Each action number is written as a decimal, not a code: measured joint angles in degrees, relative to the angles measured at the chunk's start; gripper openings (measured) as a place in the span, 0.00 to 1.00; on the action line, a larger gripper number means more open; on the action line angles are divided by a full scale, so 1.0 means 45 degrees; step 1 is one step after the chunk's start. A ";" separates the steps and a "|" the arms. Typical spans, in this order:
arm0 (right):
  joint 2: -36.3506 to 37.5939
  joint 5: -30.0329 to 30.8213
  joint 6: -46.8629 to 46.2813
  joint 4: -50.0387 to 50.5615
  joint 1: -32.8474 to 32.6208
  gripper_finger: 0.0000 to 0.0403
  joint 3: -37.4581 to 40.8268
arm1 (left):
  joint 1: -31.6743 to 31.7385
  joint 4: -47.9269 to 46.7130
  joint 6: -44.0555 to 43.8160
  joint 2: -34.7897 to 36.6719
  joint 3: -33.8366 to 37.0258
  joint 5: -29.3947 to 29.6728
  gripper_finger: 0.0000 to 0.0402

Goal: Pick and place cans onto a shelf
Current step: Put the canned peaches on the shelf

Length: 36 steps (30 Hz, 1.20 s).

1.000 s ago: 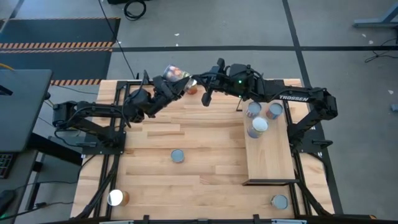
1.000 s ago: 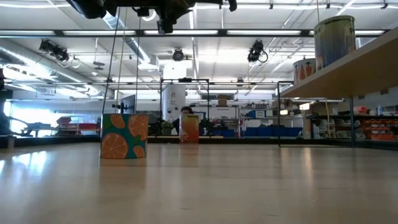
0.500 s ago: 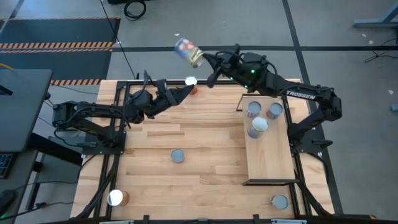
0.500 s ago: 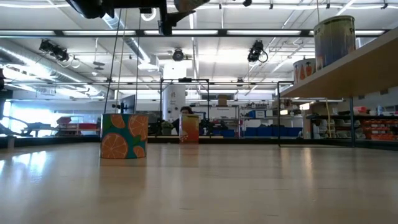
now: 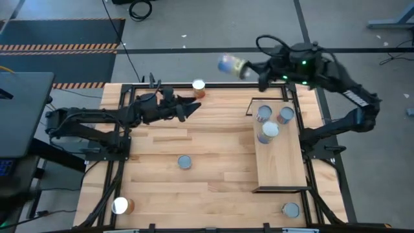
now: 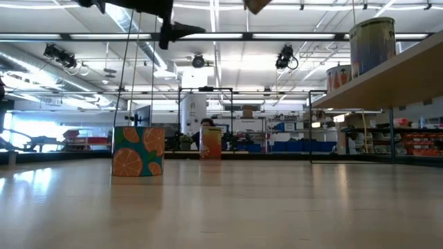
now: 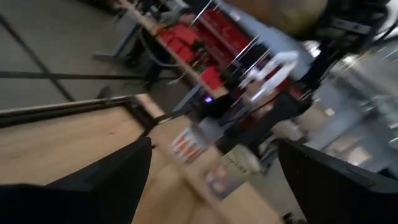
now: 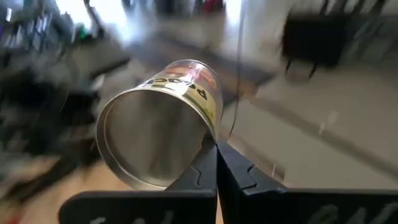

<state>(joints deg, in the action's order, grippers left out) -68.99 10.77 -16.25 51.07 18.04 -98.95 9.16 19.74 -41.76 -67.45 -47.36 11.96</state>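
My right gripper (image 5: 251, 68) is shut on a can (image 5: 228, 65) with a silvery end and a yellow label, high over the table's far edge, left of the shelf (image 5: 281, 158). Three cans (image 5: 268, 123) stand on the shelf's far end. My left gripper (image 5: 193, 107) is open and empty above the far left of the table, near a white-topped orange can (image 5: 198, 87). Other cans stand at mid table (image 5: 185, 162), near left (image 5: 120, 206) and near right (image 5: 291, 209). My right gripper holds the can at its side wall next to the silvery end (image 8: 202, 140); the two fingers (image 8: 205, 171) stand almost together there. The can is lifted clear, lying on its side, and sticks out beyond the fingertips toward the table's left.
The shelf is raised on a thin black frame over the table's right side; its near half (image 5: 283, 175) is bare. In the low view an orange-patterned can (image 6: 138, 151) stands on the table and the shelf (image 6: 387, 76) carries cans at the right.
The can has passed from my left gripper to my right gripper. My right gripper has carried it up and toward the table's right edge, toward the shelf's far end. My left gripper, now empty, has drawn back a little toward the near edge.
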 joint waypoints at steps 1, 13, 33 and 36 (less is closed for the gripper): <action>-0.0106 -0.0410 -0.0187 0.1164 -0.0033 0.00 -0.0607 | 0.0002 -0.0580 0.0123 0.0234 -0.0016 0.0118 0.88; -0.0272 -0.6070 -0.2075 0.8390 -0.1036 0.00 -0.3769 | -0.0012 -0.5581 0.0389 0.2028 -0.0012 0.1379 0.88; 0.4570 -0.7219 -0.9606 0.8657 -0.5261 0.00 0.2137 | -0.0032 -0.6297 0.0076 0.2014 -0.0012 0.1188 0.88; 0.5634 -0.6904 -1.1260 0.8674 -0.5273 0.00 0.3166 | -0.0032 -0.6297 0.0089 0.2014 -0.0012 0.1188 0.88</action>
<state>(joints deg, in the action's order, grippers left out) -43.63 -20.30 -66.92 90.10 -5.69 -84.70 9.02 -8.60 -41.36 -58.39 -47.42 17.30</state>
